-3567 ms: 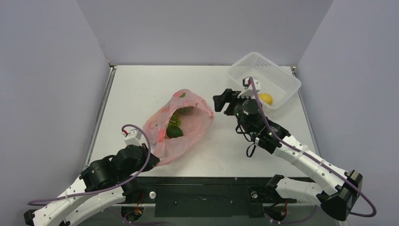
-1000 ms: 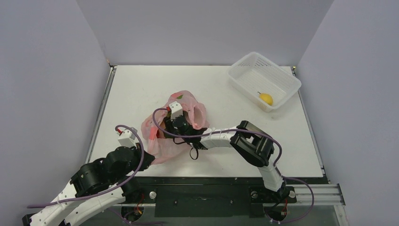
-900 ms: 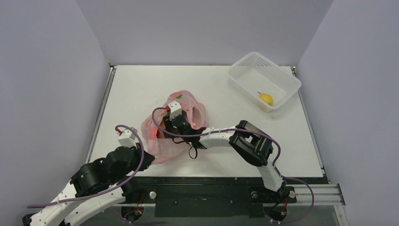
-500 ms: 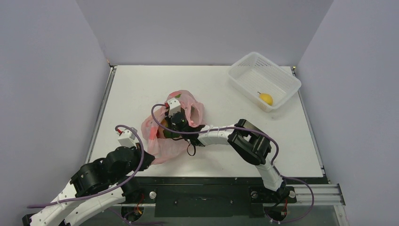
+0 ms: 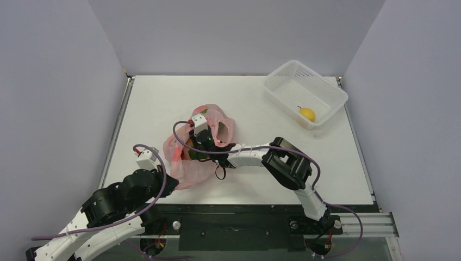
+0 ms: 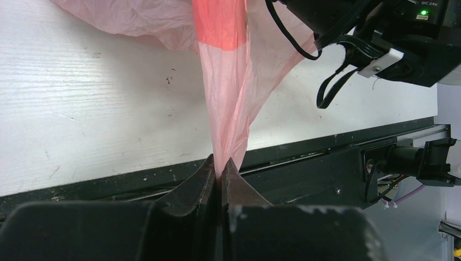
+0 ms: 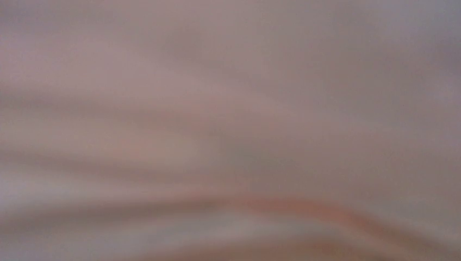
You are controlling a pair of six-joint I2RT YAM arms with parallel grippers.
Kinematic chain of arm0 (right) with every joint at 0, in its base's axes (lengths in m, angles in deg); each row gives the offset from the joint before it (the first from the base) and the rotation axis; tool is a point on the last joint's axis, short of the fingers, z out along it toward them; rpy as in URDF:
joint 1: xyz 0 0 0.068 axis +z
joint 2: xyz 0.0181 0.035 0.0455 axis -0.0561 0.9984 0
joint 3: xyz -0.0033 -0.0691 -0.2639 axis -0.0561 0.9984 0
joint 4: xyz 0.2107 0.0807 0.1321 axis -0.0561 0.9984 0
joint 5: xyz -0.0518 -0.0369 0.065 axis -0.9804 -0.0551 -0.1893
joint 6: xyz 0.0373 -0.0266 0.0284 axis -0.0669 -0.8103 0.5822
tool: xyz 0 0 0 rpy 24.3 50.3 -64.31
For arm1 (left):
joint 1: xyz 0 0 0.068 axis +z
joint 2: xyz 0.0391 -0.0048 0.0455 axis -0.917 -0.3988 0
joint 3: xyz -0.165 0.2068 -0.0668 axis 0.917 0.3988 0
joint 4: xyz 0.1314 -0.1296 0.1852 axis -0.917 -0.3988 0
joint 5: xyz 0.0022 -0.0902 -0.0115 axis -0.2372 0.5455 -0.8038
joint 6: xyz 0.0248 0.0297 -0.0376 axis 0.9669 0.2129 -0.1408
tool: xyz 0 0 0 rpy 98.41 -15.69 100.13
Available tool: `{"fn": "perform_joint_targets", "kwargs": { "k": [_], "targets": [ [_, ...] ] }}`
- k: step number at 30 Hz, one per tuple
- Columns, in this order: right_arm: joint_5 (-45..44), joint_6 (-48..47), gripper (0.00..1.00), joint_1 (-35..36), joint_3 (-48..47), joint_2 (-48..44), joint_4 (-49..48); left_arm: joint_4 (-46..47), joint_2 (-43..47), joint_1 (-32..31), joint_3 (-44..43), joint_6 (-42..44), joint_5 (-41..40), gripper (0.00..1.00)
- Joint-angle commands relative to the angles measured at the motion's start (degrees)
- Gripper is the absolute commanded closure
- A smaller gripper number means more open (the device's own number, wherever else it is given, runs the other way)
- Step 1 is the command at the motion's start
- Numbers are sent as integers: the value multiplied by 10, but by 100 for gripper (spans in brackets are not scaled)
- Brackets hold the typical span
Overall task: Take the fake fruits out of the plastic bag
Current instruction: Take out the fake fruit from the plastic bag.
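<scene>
A thin, translucent pink crinkly plastic bag (image 5: 186,165) lay slumped near the middle of the white counter (image 5: 157,100), closer to its near edge, with its mouth facing upward. The left end effector (image 6: 219,175) was clamped shut on a gathered fold at the bag's near corner, pulling the film taut just past the counter's front edge. The right arm stretched leftward across the counter, and the right end effector (image 5: 192,151) was buried in the bag's mouth; whether it was open or closed could not be told, since its wrist camera showed only blurred pink. Hints of orange and dark green plastic fruits (image 5: 188,145) showed inside the bag beside it. Well apart, a small yellow plastic pear (image 5: 307,114) lay in a white perforated plastic basket (image 5: 282,70) at the far right corner.
</scene>
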Motion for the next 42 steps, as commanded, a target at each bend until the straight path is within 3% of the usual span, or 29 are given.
{"fn": "perform_joint_targets", "kwargs": {
  "k": [1,5,10,22,27,33,42],
  "targets": [
    [7,-6,82,-6,-34,14,-1,10,3,-1,-7,0,-8,100],
    [13,-8,93,-7,-38,15,0,10,7,-1,-7,-2,-10,100],
    [13,-5,100,-7,-13,-15,-1,10,11,-1,-6,-2,-11,100],
    [45,4,100,-5,123,-189,-4,13,9,-1,-8,-6,-10,100],
    [142,9,100,-6,156,-244,-2,45,-6,-1,-8,-6,6,100],
    [181,37,100,3,161,-298,14,69,-37,-1,-10,7,14,100],
    [150,59,100,3,123,-371,62,83,-44,-1,0,7,8,100]
  ]
}}
